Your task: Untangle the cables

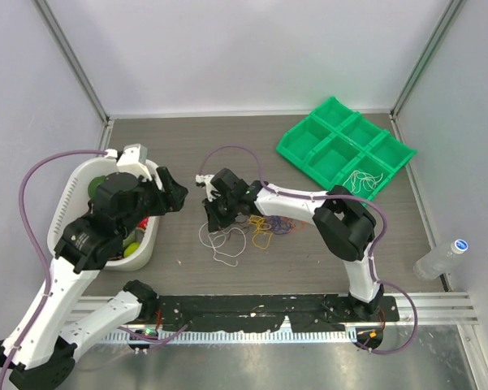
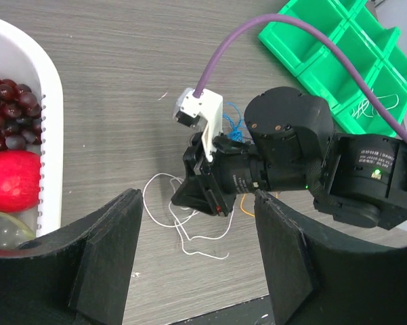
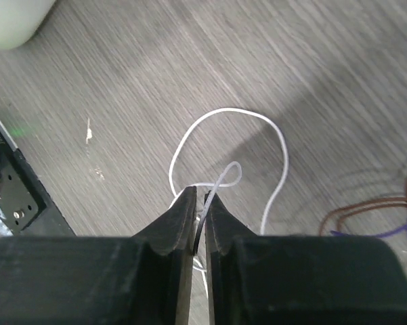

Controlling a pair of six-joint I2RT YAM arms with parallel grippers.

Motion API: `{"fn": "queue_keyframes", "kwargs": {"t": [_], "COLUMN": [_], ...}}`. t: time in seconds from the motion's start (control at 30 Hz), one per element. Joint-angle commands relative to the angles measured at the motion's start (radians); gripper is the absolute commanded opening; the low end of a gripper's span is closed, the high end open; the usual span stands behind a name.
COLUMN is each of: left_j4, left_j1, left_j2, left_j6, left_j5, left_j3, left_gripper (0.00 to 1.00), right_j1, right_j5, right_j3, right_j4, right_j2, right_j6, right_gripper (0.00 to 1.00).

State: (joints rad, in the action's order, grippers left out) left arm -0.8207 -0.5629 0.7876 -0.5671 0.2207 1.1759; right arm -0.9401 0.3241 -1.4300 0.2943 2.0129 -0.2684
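A loose white cable (image 1: 225, 244) lies looped on the table, left of a tangle of blue, purple, yellow and orange cables (image 1: 269, 227). My right gripper (image 1: 214, 213) points down over the white cable. In the right wrist view its jaws (image 3: 199, 198) stand a narrow gap apart, and one strand of the white cable (image 3: 257, 122) runs up through that gap. My left gripper (image 1: 175, 192) hovers to the left, open and holding nothing. In the left wrist view its fingers (image 2: 122, 223) frame the white cable (image 2: 189, 237) and the right gripper (image 2: 204, 193).
A white basket (image 1: 71, 191) holding fruit stands under the left arm. A green compartment tray (image 1: 308, 134) at the back right has white cables (image 1: 362, 180) in one cell. A water bottle (image 1: 443, 257) lies at the right edge. Brown cable loops (image 3: 366, 210) lie nearby.
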Motion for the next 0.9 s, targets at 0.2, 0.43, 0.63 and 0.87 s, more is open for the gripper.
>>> {"fn": "queue_keyframes", "kwargs": {"t": [0.2, 0.43, 0.63, 0.87], "left_j4": [0.009, 0.003, 0.003, -0.001], "left_j1": [0.0, 0.0, 0.0, -0.002], "left_j2": [-0.007, 0.001, 0.001, -0.04], "left_j6": [0.009, 0.004, 0.01, 0.018], "left_j5": [0.002, -0.011, -0.021, -0.015], "left_j3": [0.033, 0.03, 0.03, 0.03], "left_gripper": [0.71, 0.71, 0.71, 0.71], "right_j1": [0.015, 0.015, 0.015, 0.043], "right_j5": [0.029, 0.024, 0.044, 0.176], "right_j3": [0.016, -0.036, -0.058, -0.156], "right_j4": [0.115, 0.163, 0.128, 0.04], "right_j2": [-0.138, -0.181, -0.129, 0.027], "right_j6": [0.121, 0.158, 0.334, 0.367], "right_gripper": [0.31, 0.56, 0.73, 0.73]}}
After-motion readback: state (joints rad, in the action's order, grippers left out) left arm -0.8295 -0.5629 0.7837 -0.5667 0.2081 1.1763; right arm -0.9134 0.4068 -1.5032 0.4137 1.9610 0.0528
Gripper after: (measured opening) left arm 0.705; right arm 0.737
